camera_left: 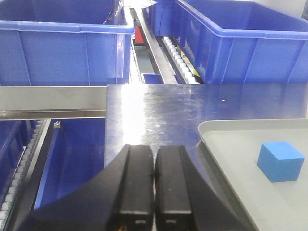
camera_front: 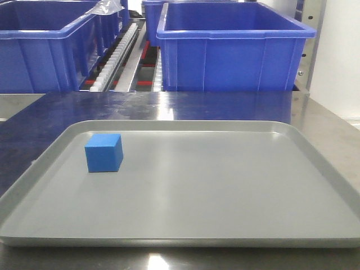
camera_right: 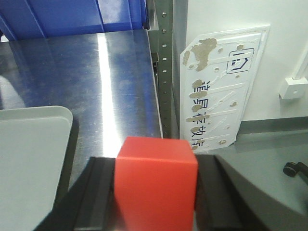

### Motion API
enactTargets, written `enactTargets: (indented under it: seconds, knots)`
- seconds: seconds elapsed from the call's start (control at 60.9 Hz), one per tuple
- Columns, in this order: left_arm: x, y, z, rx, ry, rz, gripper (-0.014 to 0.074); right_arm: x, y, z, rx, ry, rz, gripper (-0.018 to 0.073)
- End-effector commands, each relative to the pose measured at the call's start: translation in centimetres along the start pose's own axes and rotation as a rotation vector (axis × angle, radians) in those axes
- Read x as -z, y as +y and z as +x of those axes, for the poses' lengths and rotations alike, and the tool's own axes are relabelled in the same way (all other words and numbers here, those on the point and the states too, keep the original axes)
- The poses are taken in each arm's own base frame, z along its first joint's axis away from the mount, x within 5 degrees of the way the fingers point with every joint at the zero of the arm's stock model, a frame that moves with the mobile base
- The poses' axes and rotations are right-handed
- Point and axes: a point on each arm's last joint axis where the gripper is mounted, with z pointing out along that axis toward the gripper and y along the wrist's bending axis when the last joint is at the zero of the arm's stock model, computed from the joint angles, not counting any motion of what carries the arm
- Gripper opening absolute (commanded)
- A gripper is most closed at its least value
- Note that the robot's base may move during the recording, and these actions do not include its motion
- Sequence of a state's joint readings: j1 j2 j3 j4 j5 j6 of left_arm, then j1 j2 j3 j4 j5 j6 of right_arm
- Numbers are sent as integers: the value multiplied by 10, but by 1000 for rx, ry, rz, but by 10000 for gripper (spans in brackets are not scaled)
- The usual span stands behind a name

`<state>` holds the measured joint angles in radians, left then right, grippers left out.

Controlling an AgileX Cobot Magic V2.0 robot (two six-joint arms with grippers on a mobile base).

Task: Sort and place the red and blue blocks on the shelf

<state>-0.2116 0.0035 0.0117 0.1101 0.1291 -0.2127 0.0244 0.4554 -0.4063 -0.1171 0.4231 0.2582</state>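
Note:
The blue block (camera_front: 104,152) sits on the grey tray (camera_front: 225,191) near its far left corner; it also shows in the left wrist view (camera_left: 280,161). My left gripper (camera_left: 154,166) is shut and empty, above the steel surface left of the tray. My right gripper (camera_right: 155,180) is shut on the red block (camera_right: 156,183), held above the steel surface near the tray's right corner (camera_right: 33,144). The shelf's roller tracks (camera_front: 115,53) run between the bins behind the tray. Neither gripper shows in the front view.
Big dark-blue bins (camera_front: 233,48) stand on the shelf behind the tray, left (camera_left: 62,50) and right (camera_left: 240,41). A perforated steel upright (camera_right: 164,67) and a white wall with a peeling label (camera_right: 219,94) stand to the right.

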Motion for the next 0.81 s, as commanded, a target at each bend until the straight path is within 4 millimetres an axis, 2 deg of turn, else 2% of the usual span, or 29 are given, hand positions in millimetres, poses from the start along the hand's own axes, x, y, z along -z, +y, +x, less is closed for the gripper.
enactTargets:
  seconds: [0.0,0.148,0.23,0.345,0.444,0.559,0.789]
  knots:
    - [-4,-3,-12,31,-46,24,134,3,2,-16,3,-103,-15,49]
    - [-15,-7,-52,34,-26,22,134,3,2,-16,3,-103,-15,49]
    - [-30,-10,-81,24,-4,18,134,3,2,-16,3,-103,-15,49]
    - [-53,-14,-107,21,42,11,134,3,2,-16,3,-103,-15,49]
    - [-71,-15,-117,23,82,6,134,3,2,-16,3,-103,-15,49]
    - [-86,-16,-121,22,116,2,134,3,2,-16,3,-103,-15,49]
    - [-90,-15,-118,22,143,-2,134,3,2,-16,3,-103,-15,49]
